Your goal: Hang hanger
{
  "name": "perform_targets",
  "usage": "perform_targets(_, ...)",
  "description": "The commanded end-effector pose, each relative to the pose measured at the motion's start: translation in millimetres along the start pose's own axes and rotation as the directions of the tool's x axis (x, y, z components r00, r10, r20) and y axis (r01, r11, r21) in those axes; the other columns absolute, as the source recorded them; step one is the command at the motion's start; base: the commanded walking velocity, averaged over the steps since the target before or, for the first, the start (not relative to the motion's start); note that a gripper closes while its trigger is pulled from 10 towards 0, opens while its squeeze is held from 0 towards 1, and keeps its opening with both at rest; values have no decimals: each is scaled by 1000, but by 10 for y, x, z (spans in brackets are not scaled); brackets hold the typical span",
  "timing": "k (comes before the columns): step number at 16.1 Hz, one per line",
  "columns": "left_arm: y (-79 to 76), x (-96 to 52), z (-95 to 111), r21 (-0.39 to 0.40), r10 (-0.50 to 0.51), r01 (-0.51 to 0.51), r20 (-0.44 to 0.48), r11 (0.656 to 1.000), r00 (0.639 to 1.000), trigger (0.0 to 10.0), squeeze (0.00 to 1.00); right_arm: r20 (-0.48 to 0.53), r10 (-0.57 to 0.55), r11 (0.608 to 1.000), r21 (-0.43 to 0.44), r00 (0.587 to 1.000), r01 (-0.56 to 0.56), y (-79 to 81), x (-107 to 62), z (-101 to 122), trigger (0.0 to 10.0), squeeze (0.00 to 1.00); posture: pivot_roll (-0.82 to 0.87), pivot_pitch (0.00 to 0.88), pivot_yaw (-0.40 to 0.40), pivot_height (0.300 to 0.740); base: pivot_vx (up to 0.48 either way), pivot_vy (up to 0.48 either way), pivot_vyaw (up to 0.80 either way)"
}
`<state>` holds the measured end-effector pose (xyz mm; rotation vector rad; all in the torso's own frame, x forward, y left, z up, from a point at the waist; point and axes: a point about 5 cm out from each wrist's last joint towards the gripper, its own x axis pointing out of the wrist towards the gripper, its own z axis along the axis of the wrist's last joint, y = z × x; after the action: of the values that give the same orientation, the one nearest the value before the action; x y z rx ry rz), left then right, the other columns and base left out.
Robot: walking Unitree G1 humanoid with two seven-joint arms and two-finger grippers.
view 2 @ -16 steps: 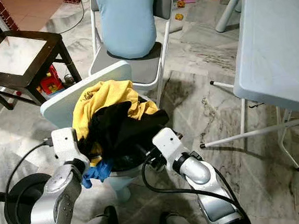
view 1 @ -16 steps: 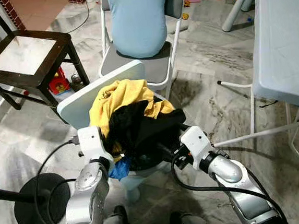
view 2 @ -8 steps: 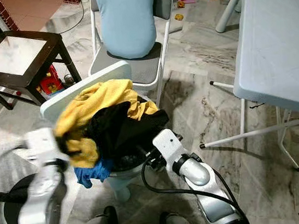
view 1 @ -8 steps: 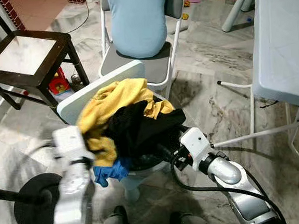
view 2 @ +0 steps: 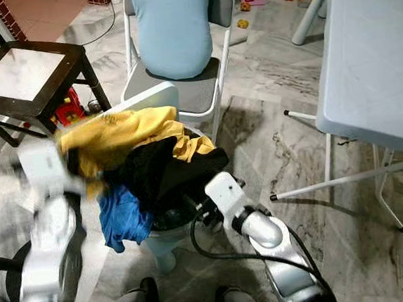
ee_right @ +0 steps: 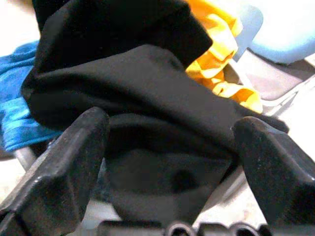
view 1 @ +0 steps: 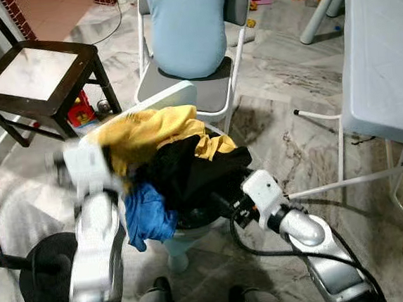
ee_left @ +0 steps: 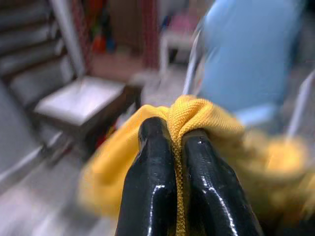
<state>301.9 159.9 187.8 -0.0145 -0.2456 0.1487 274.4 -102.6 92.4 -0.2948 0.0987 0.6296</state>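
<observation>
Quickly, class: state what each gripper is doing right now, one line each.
Left gripper: closed, pinching the yellow garment.
Right gripper: open, holding nothing, fingers spread before the black garment.

Bare marble floor (view 1: 289, 108) at centre right leaves open passage. The dark wooden chair blocks the upper left, the grey folding chair (view 1: 193, 67) the top centre, the white plastic table (view 1: 384, 57) the right edge.
</observation>
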Motion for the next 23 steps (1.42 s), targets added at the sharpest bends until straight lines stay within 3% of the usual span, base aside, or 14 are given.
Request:
perform_targets(1, -145, 21, 218, -49, -80, 85, 98, 995, 992, 0, 0, -8, -1, 1000, 4, 1000, 1, 11, -26, -33, 10000, 0, -4, 237, -64, 740, 0, 0, 0)
perform_targets(4, -579, 102, 565, -201, -274, 317, 214, 927, 938, 0, 0, -13, -10, 1000, 5, 1000, 10, -11, -8, -46, 10000, 0, 7, 234, -64, 740, 0, 0, 0)
perform_targets(6, -990, 96, 815, -334, -415, 498, 290, 800, 862, 0, 0, -13, -8, 1000, -3, 1000, 8, 9, 30, -36, 10000, 0, 3, 223, -63, 740, 0, 0, 0)
perform_targets(9, -1074, 24, 1069, -499, -442, 575, 369, 648, 818, 0, 0, -20, -19, 1000, -3, 1000, 19, -16, 6, -54, 10000, 0, 0, 222, -63, 740, 0, 0, 0)
perform_targets(10, -1016, 23, 1031, -558, -418, 543, 346, 628, 840, 0, 0, -25, -21, 1000, -3, 999, 21, -21, -6, -72, 10000, 0, 0, 222, -63, 740, 0, 0, 0)
perform_targets(11, -874, 31, 786, -603, -374, 442, 244, 665, 895, 0, 0, -29, -21, 1000, -4, 999, 20, -16, -6, -84, 10000, 0, 4, 226, -61, 740, 0, 0, 0)
perform_targets(14, -539, -96, 171, -624, -293, 215, -23, 752, 956, 0, 0, -29, -18, 1000, -5, 999, 17, -8, 8, -76, 10000, 0, 12, 234, -71, 740, 0, 0, 0)
perform_targets(16, -350, -307, -356, -572, -248, 45, -282, 819, 927, 0, 0, -34, -6, 1000, -10, 999, 6, -2, 10, -88, 10000, 0, 17, 235, -80, 740, 0, 0, 0)
perform_targets(17, -308, -401, -524, -562, -226, -20, -364, 827, 904, 0, 0, -35, 0, 1000, -13, 999, 0, 0, 16, -85, 10000, 0, 15, 234, -85, 740, 0, 0, 0)
perform_targets(19, -392, -416, -543, -586, -264, -1, -366, 811, 892, 0, 0, -34, 1, 1000, -17, 999, -2, -14, 30, -74, 10000, 0, 13, 232, -88, 740, 0, 0, 0)
perform_targets(20, -513, -441, -616, -587, -358, 53, -418, 808, 835, 0, 0, -33, -1, 1000, -20, 999, 1, -23, 33, -69, 10000, 0, 8, 228, -83, 740, 0, 0, 0)
perform_targets(21, -553, -453, -644, -574, -385, 85, -426, 815, 819, 0, 0, -34, -4, 1000, -20, 999, 4, -24, 30, -72, 10000, 0, 4, 228, -82, 740, 0, 0, 0)
perform_targets(22, -568, -453, -648, -573, -394, 96, -424, 814, 816, 0, 0, -35, -6, 1000, -21, 999, 5, -23, 30, -73, 10000, 0, 4, 228, -82, 740, 0, 0, 0)
perform_targets(23, -589, -371, -560, -595, -383, 99, -372, 797, 845, 0, 0, -37, -10, 1000, -19, 999, 9, -19, 19, -81, 10000, 0, -1, 227, -76, 740, 0, 0, 0)
